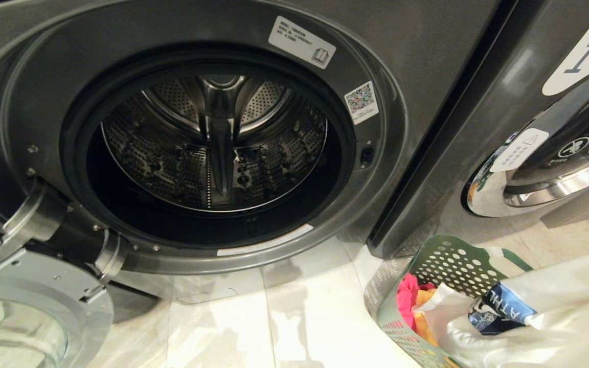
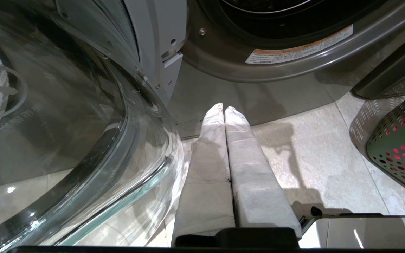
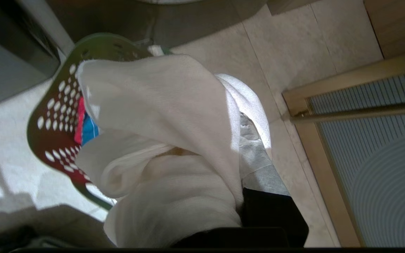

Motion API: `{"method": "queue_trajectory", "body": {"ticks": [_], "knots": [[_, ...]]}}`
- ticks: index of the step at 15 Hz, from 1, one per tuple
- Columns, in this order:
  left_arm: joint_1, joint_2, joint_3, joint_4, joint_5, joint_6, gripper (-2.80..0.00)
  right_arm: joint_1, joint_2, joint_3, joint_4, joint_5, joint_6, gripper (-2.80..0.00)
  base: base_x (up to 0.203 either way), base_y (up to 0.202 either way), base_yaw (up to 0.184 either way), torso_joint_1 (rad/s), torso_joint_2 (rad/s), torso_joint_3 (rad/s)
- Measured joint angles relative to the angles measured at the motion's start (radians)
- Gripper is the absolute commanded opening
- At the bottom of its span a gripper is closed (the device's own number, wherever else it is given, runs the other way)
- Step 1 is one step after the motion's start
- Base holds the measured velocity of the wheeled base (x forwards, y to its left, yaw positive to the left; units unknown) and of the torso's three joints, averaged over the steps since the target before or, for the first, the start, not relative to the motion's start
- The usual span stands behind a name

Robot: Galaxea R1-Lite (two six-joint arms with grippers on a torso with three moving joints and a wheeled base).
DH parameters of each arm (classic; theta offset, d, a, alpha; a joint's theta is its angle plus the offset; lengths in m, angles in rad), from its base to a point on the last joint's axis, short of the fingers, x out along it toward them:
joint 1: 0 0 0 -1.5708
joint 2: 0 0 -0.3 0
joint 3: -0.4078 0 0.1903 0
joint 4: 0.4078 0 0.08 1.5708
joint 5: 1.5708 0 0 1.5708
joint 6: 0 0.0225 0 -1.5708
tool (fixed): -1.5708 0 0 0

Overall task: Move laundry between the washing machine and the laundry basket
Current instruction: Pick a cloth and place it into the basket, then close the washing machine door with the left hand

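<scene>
While your right end effector (image 3: 202,168) pinches a white cloth (image 1: 555,306) over the basket (image 1: 427,260) at lower right, next let it drop into the basket; the left end effector (image 2: 223,109) rests pressed together.

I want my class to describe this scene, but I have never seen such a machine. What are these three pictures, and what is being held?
A two-armed robot is filming itself. The head camera looks at a dark grey front-loading washing machine with its round glass door swung open and its steel drum looking empty. On the pale tiled floor stands a green perforated plastic laundry basket of colourful clothes. The other two pictures come from cameras on the wrists. The left gripper, with cloth-wrapped fingers, is shut, holds nothing and hangs beside the door. The right gripper is shut on a white cloth garment above the basket.
</scene>
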Motion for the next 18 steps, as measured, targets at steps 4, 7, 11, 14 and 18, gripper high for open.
{"method": "queue_trajectory", "body": {"ticks": [4,7,11,14,18], "knots": [[0.000,0.000,0.000,0.000,0.000,0.000,-2.80,0.015,0.150,-0.020,-0.176,0.005,0.011,0.00,0.000,0.000,0.000,0.000,0.00,0.000],[0.000,0.000,0.000,0.000,0.000,0.000,-2.80,0.021,0.180,-0.010,-0.177,0.006,0.011,0.00,0.000,0.000,0.000,0.000,0.00,0.000],[0.000,0.000,0.000,0.000,0.000,0.000,-2.80,0.023,0.192,-0.006,-0.176,0.006,0.010,0.00,0.000,0.000,0.000,0.000,0.00,0.000],[0.000,0.000,0.000,0.000,0.000,0.000,-2.80,0.026,0.191,0.002,-0.170,0.024,0.018,0.00,0.000,0.000,0.000,0.000,0.00,0.000],[0.000,0.000,0.000,0.000,0.000,0.000,-2.80,0.043,0.144,0.050,-0.168,0.055,0.020,-2.80,0.000,0.000,0.000,0.000,0.00,0.000]]}}
